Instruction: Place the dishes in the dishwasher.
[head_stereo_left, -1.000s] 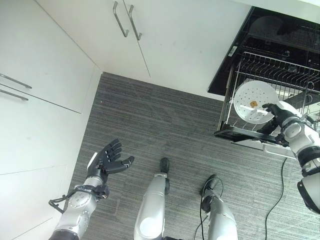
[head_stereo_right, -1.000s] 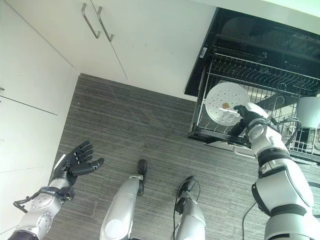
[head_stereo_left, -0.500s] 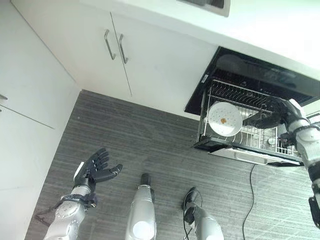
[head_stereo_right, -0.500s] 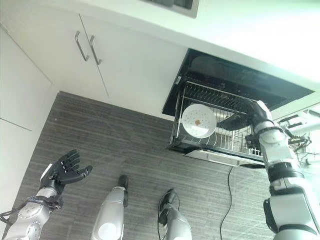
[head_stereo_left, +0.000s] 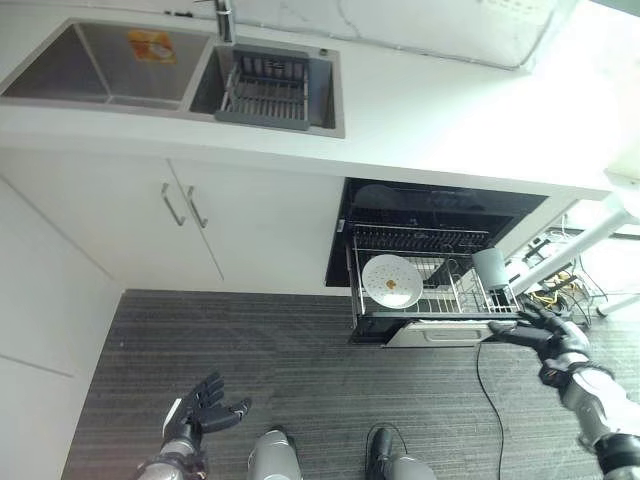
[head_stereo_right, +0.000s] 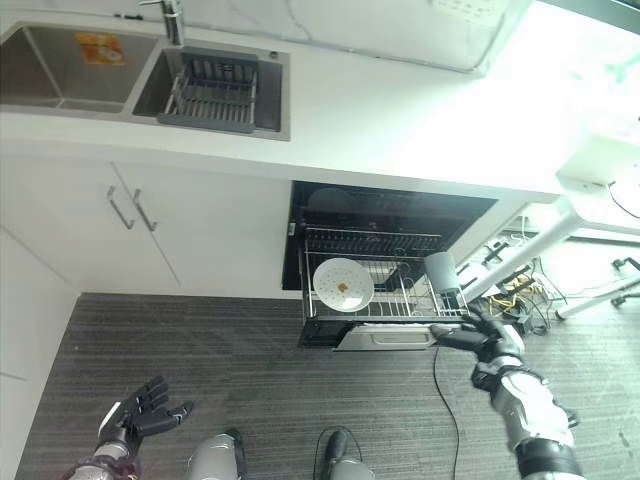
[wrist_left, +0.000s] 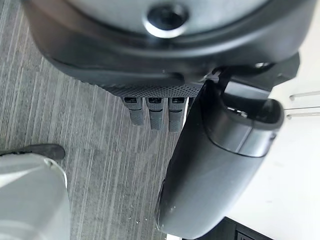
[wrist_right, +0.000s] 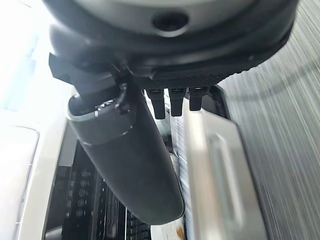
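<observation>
Kitchen floor of grey striped planks runs under both hands, with white cupboards and a worktop above. Right hand (head_stereo_right: 478, 333) hovers with its fingers (head_stereo_left: 520, 322) spread and released, holding nothing; in its wrist view the fingers (wrist_right: 171, 102) point straight past the thumb toward the dishwasher. Just beyond those fingers sits the pulled-out rack (head_stereo_left: 433, 296), and the lowered door (head_stereo_right: 385, 339) lies close beside them. Further along the rack, away from the fingers, 1 white plate (head_stereo_left: 392, 281) lies face up across the tines, a small brown speck on its face. Nearer the fingers, a grey cup (head_stereo_left: 490, 268) stands at the rack's end. The plate looks stiff, smooth and breakable, probably light; it would be best taken by its rim, thumb on one face and fingers on the other, since a glazed face may slip. Well apart, left hand (head_stereo_left: 207, 408) hangs low over the floor, fingers (wrist_left: 149, 111) relaxed and empty. Past the worktop's edge is a sink (head_stereo_left: 110, 68) with a drainer basket (head_stereo_left: 265, 92).
</observation>
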